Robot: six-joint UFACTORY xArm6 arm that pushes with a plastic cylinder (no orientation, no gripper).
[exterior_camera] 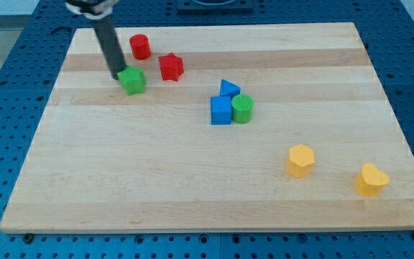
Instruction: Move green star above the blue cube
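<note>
The green star (133, 80) lies near the board's upper left. My tip (117, 75) rests right against the star's left side. The blue cube (221, 111) sits near the board's middle, well to the right of and below the star. A blue triangular block (228, 88) touches the cube's top right, and a green cylinder (242, 108) touches its right side.
A red cylinder (140, 47) and a red star (170, 67) lie near the view's top, right of my rod. A yellow hexagonal block (300, 160) and a yellow heart-like block (371, 180) lie at the lower right. The wooden board (121, 180) sits on a blue perforated table.
</note>
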